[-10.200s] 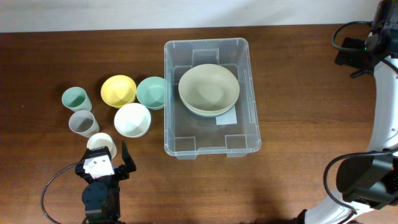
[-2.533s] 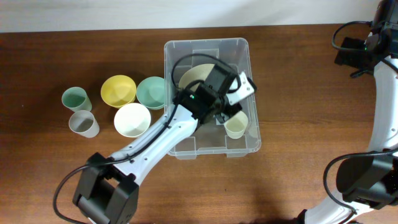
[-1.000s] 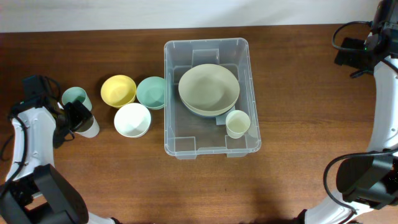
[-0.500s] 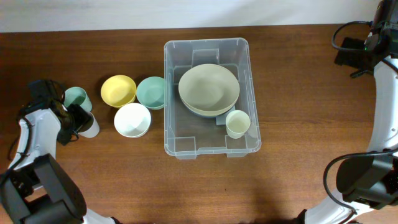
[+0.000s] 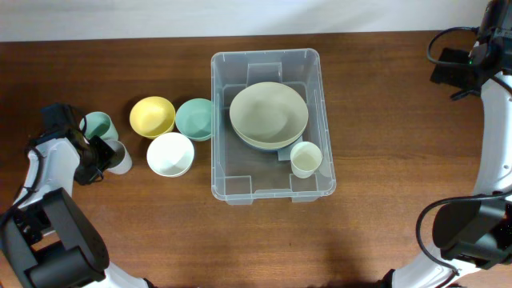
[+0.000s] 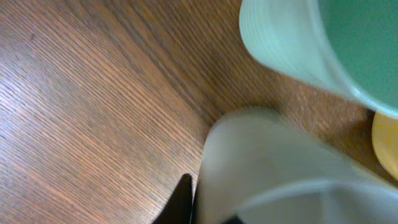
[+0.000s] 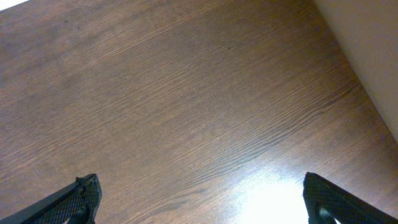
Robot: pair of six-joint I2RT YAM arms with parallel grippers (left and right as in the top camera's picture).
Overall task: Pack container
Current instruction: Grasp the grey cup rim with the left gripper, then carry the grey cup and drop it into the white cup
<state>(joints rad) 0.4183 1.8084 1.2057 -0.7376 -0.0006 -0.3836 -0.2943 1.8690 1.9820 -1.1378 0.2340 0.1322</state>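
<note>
container (image 5: 244, 172) stands mid-table, nearer the far edge, well apart from the left gripper (image 5: 106, 154), whose fingers (image 6: 180, 202) are clenched on the wall of a grey cup (image 5: 120, 158) near the table's (image 5: 384, 120) left edge. just beside it stands a mint cup (image 5: 98, 126), then a yellow bowl (image 5: 152, 117), teal bowl (image 5: 194, 118) and white bowl (image 5: 170, 154). inside the container sit a beige bowl (image 5: 269, 114) and cream cup (image 5: 306, 159). right gripper (image 7: 199, 205) is spread wide above the far right corner.

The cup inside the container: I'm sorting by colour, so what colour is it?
Pale cream; the cup shows best in the overhead view.
</note>
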